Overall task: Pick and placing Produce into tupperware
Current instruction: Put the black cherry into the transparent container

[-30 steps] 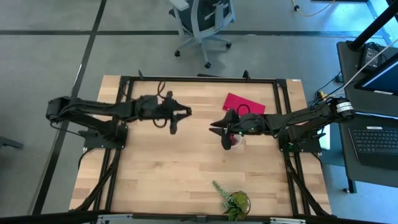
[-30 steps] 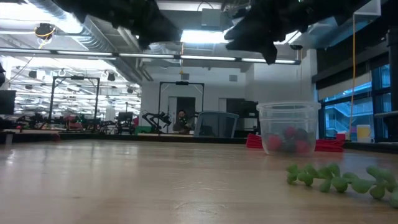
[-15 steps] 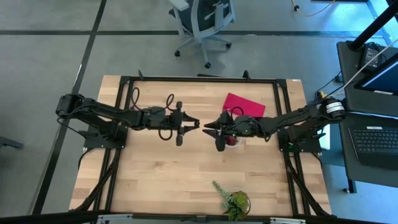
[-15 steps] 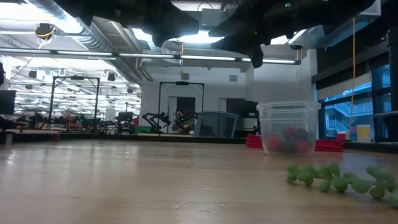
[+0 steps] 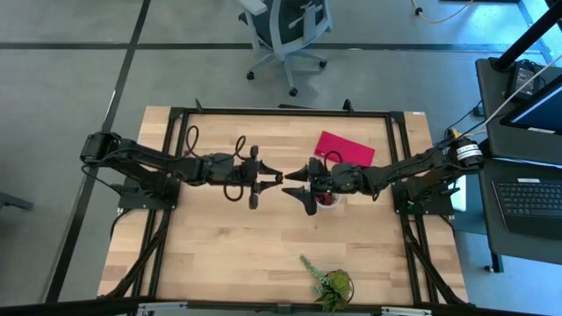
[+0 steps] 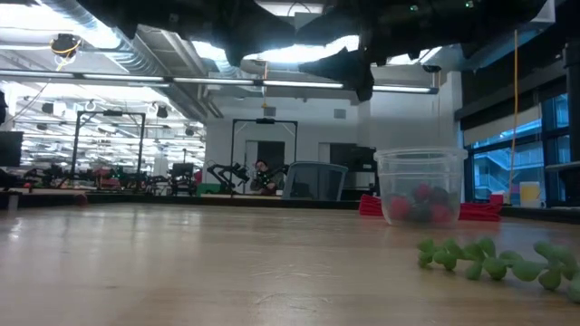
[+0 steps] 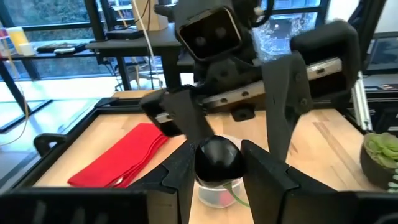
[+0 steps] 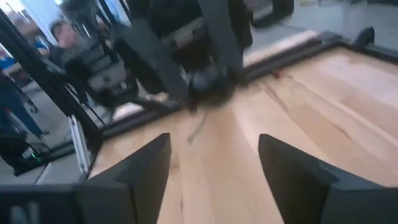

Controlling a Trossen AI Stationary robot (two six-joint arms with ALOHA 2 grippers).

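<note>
High view: wooden table (image 5: pixel 228 237) in a black frame. The left gripper (image 5: pixel 274 178) and right gripper (image 5: pixel 294 182) met tip to tip over mid-table, both raised. The left one pinched a small dark fruit (image 5: pixel 279 178). The right one's fingers stood spread wide, holding nothing. The cup (image 5: pixel 331 201) sat on the table under the right arm, mostly hidden by it, with a red flat piece (image 5: pixel 344 147) just beyond and a green plant (image 5: pixel 331 284) at the near edge. An office chair (image 5: pixel 288 31) stood on the floor past the table.

Low view: cup (image 6: pixel 420 186) upright on the table (image 6: pixel 227 263), red and dark fruits (image 6: pixel 419 206) lying in its bottom. Plant sprig (image 6: pixel 494 256) near it, in front. Both arms dark overhead; a person sat far back in the room.

Left wrist view: own fingers (image 7: pixel 267 171) pressed on the round dark fruit (image 7: pixel 217 155). Right gripper (image 7: pixel 239 115) facing, fingers apart. Cup (image 7: pixel 214 191) below, red piece (image 7: pixel 121 158) beside, plant (image 7: pixel 380 152) at the edge.

Right wrist view: own fingers (image 8: pixel 140 165) spread. Left gripper (image 8: pixel 208 78) opposite, blurred, gripping something dark.
</note>
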